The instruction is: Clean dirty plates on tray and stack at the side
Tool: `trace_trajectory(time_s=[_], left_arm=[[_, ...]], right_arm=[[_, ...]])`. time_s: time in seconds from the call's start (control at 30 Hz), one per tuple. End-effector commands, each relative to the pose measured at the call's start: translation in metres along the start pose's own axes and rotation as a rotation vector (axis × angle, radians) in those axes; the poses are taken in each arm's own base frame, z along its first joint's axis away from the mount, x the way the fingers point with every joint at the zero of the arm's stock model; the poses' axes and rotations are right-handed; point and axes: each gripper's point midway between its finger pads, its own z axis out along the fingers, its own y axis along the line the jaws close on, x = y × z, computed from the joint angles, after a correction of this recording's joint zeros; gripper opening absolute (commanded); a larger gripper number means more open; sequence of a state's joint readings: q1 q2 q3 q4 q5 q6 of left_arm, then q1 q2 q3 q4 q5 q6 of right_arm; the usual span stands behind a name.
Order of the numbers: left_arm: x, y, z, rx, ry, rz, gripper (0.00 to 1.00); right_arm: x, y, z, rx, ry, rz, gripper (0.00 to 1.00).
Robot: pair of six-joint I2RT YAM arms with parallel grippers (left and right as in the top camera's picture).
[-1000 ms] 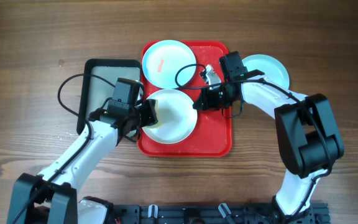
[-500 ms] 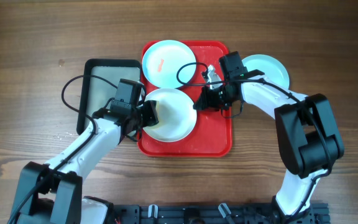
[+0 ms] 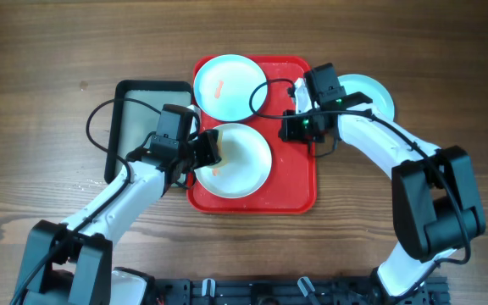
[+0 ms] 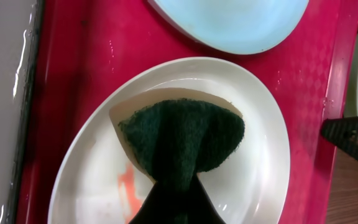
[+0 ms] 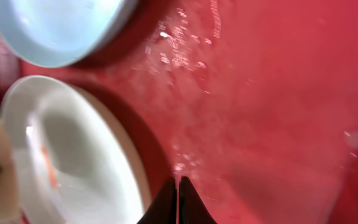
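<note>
One light blue plate (image 3: 369,95) lies off the red tray (image 3: 299,182), on the worktop just beside the tray's far right corner. I take it to be the cleaned one and the start of the side stack. That puts the job at roughly a third done.

The white plate (image 3: 248,165) sits on the near half of the tray and looks to be mid-scrub. The left gripper (image 3: 202,154) has its jaws clenched on a green-faced sponge (image 4: 185,134) pressed against the plate's left side. An orange-red smear (image 4: 126,186) shows beside the sponge, so this plate is not clean yet.

The second light blue plate (image 3: 227,85), in the tray's far left corner, carries a red streak and appears untouched. Both it and the white plate have yet to be stacked.

The right gripper (image 5: 178,202) hangs over bare wet tray near the right edge, its jaws clenched on nothing.

A dark grey tray (image 3: 138,110) lies along the red tray's left edge.

The right arm covers part of the side plate, so I cannot tell if it is fully clean. The sponge hides the left jaws in the wrist view (only a dark wedge shows at the bottom), and the right wrist view is blurred.
</note>
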State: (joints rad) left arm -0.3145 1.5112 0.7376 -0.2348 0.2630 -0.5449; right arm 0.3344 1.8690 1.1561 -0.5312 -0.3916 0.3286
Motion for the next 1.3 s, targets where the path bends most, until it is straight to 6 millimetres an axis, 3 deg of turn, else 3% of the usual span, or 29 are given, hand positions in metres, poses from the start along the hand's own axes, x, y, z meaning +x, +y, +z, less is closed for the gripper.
trace_trajectory(time_s=[0.0, 0.1, 0.23, 0.5, 0.7, 0.8, 1.0, 1.27], left_arm=[[0.006, -0.003, -0.002, 0.013, 0.023, -0.009, 0.04], [0.008, -0.001, -0.002, 0.008, 0.029, -0.012, 0.04], [0.012, 0.002, -0.002, -0.005, 0.046, -0.018, 0.04], [0.018, 0.012, -0.002, -0.052, 0.066, -0.028, 0.04], [0.019, 0.012, -0.002, -0.053, 0.066, -0.029, 0.04], [0.018, 0.012, -0.002, -0.053, 0.066, -0.029, 0.04], [0.019, 0.012, -0.002, -0.054, 0.067, -0.029, 0.04], [0.019, 0.013, -0.002, -0.056, 0.066, -0.029, 0.04]], right_arm=[[0.004, 0.003, 0.001, 0.054, -0.011, -0.055, 0.04], [0.007, 0.013, 0.004, 0.046, -0.005, -0.102, 0.08], [0.011, 0.022, 0.007, 0.038, 0.0, -0.128, 0.2], [0.011, 0.024, 0.01, 0.021, 0.002, -0.144, 0.2], [0.014, 0.022, 0.017, 0.018, 0.023, -0.15, 0.25], [0.018, 0.029, 0.021, -0.033, 0.046, -0.152, 0.25], [0.022, 0.034, 0.029, -0.082, 0.071, -0.157, 0.1], [0.021, 0.031, 0.029, -0.066, 0.067, -0.138, 0.11]])
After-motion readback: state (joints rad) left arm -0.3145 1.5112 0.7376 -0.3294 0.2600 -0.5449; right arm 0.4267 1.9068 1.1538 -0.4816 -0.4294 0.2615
